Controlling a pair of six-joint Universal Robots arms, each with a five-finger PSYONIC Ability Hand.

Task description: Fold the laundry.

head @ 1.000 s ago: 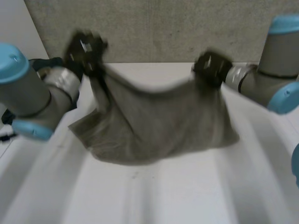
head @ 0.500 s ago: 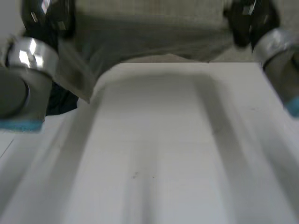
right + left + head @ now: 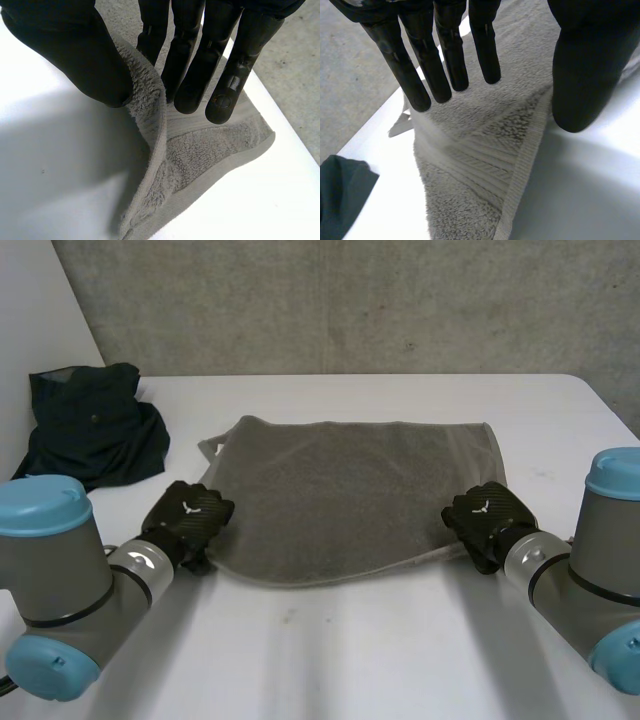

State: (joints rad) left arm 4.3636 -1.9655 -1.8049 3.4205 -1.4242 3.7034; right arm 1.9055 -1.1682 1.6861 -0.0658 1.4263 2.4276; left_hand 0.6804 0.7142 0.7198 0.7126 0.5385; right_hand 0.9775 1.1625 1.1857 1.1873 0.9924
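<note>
White bench (image 3: pixel 380 660), grey towel (image 3: pixel 350 490) flat: one corner under the left hand (image 3: pixel 188 520), fingers spread apart, other pinched in the right hand (image 3: pixel 485 520).

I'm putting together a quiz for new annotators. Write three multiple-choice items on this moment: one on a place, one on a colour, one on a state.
1. Where does the crumpled dark cloth lie?
A) at the far left of the white table, apart from the flat terry towel
B) on top of the towel
C) off the table

2. What colour is the towel?
A) red
B) grey
C) yellow

3. How is the towel's near right corner?
A) flat, untouched
B) hanging off the table
C) raised between the thumb and fingers of the right hand

Answers:
1 A, bare table shows between cloth and towel in the head view.
2 B, its pile is grey in every view.
3 C, the right wrist view shows the edge standing up there.
</note>
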